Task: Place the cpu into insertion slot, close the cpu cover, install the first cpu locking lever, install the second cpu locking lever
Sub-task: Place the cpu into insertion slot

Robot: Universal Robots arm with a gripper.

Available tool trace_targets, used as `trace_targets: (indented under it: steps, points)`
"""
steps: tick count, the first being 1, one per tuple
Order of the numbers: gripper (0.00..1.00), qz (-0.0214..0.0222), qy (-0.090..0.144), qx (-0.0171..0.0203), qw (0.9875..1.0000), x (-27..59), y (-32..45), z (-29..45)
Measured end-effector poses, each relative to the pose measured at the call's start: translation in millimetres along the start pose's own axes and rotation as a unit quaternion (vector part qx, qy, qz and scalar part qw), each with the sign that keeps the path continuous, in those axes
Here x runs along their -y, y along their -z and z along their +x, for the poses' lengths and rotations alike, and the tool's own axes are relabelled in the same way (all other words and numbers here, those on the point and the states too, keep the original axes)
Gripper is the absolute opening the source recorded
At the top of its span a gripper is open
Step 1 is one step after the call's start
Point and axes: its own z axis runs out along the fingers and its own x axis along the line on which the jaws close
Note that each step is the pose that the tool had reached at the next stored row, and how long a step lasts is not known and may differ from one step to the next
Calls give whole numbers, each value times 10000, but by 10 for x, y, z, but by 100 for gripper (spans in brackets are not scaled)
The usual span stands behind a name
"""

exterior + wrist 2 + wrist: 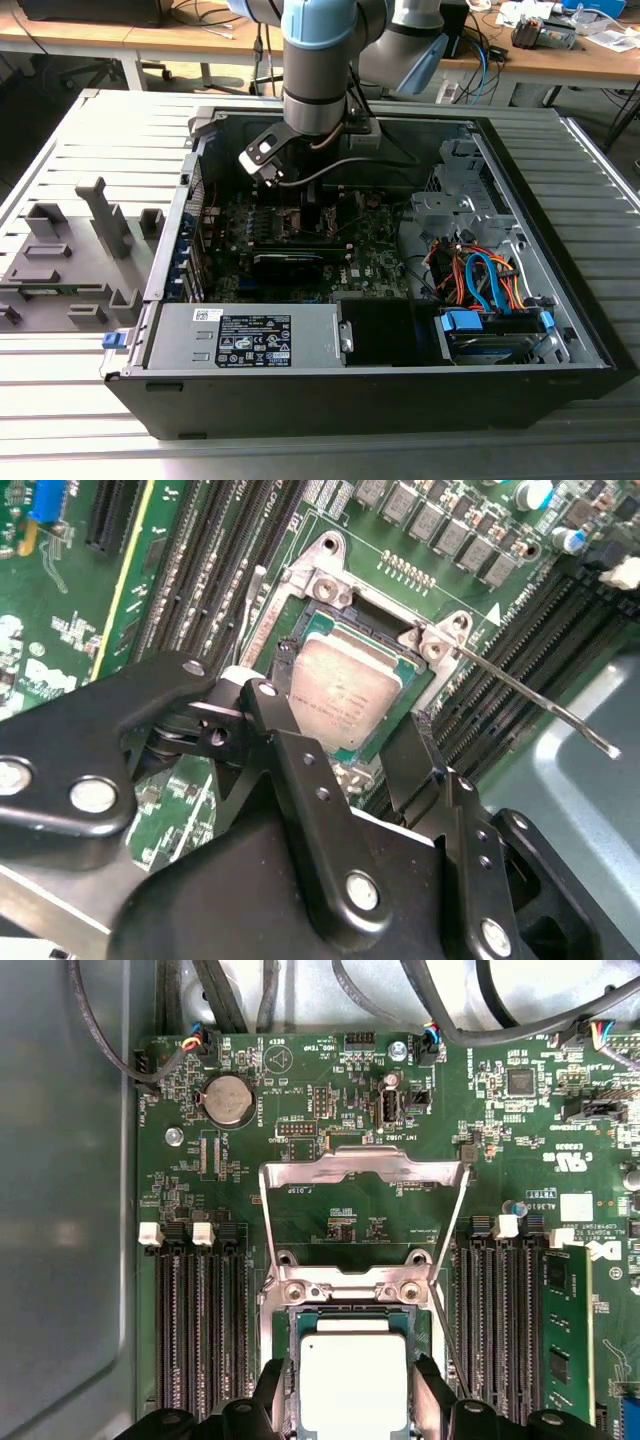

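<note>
The claw point(352, 1388) hangs low over the green board point(330, 1110) inside the computer case point(350, 400). Its two black fingers point(262, 695) are spread apart, one on each side of the cpu point(355, 1375), not squeezing it. The cpu lies flat in the insertion slot point(350, 1315). The cpu cover point(365, 1165) is flipped open. A thin metal lever point(530, 695) sticks out sideways
</note>
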Motion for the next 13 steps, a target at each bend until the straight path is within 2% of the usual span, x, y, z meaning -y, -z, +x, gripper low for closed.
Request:
trace_targets:
  steps: [1,4,7,9,10,11,12,13]
  points:
    - [62,0,0,0,10000,0,52,0]
    - [62,0,0,0,10000,-1,106,-1]
    - [61,-1,0,-2,10000,-1,111,0]
    - [47,0,0,0,10000,-1,112,-1]
    - [47,0,0,0,10000,-1,112,-1]
    - [42,0,0,1,10000,-1,113,-3]
    - [29,0,1,1,10000,-2,113,-11]
    - [24,1,0,0,10000,-6,112,-22]
